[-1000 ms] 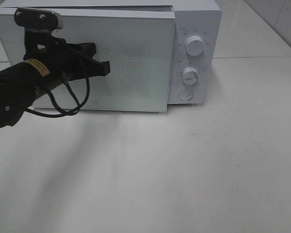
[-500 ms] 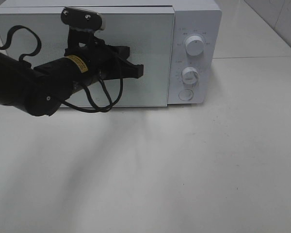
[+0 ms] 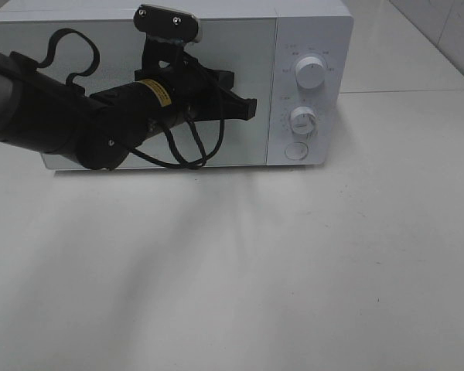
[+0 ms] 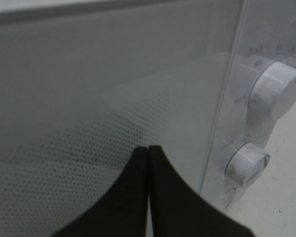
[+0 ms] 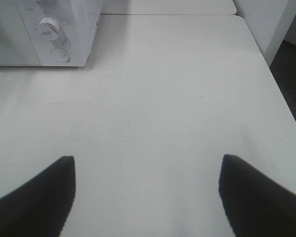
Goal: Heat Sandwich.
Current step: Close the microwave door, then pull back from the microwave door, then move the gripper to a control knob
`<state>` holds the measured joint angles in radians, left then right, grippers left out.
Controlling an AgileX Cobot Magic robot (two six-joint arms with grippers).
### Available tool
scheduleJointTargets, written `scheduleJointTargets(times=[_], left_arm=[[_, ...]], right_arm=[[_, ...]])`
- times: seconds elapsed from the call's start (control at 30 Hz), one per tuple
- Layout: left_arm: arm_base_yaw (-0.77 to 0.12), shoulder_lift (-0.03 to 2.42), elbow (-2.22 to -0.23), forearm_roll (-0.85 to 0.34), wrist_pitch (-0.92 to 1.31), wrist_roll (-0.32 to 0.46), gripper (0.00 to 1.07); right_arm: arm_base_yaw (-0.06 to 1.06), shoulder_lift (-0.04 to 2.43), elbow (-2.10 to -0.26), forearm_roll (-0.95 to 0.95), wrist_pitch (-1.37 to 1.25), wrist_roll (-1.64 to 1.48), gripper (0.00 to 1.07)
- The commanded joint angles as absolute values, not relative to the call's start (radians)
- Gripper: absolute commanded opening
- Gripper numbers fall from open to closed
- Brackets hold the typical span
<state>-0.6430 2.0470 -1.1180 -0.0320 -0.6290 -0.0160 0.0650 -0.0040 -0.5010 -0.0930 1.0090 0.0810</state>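
The sandwich is hidden; no view shows it. The white microwave (image 3: 313, 31) stands at the back of the table with its frosted door (image 3: 240, 69) flush against the body. My left gripper (image 3: 251, 110) is shut, its tips at the door's right part, near the control panel. Up close, the left gripper (image 4: 148, 149) shows both fingers pressed together with nothing between them, right at the dotted door glass (image 4: 89, 98). My right gripper (image 5: 147, 162) is open and empty above bare table, away from the microwave (image 5: 64, 34).
The control panel carries an upper knob (image 3: 310, 73), a lower knob (image 3: 302, 120) and a round button (image 3: 295, 150). The white table (image 3: 255, 270) spreads in front of the microwave. Its right edge (image 5: 281, 98) drops to a dark floor.
The left arm swept to the right along the microwave front, and the door swung from slightly ajar to flush shut. The right gripper shows no earlier frame.
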Motion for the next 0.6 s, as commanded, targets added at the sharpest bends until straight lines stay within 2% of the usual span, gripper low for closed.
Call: scheduleJointTargets(times=[0.03, 0.37, 0.6], left_arm=[[-0.62, 2.041, -1.145, -0.145, -0.674, -0.02, 0.0], [-0.664, 1.949, -1.019, -0.147, -0.638, -0.021, 0.0], [-0.68, 1.815, -0.836, -0.147, -0.611, -0.022, 0.0]], right_arm=[[0.061, -0.031, -0.499, -0.094, 0.994, 0.075, 0.76], [0.061, -0.031, -0.499, -0.094, 0.994, 0.075, 0.76], [0.061, -0.031, -0.499, -0.094, 0.994, 0.076, 0.76]])
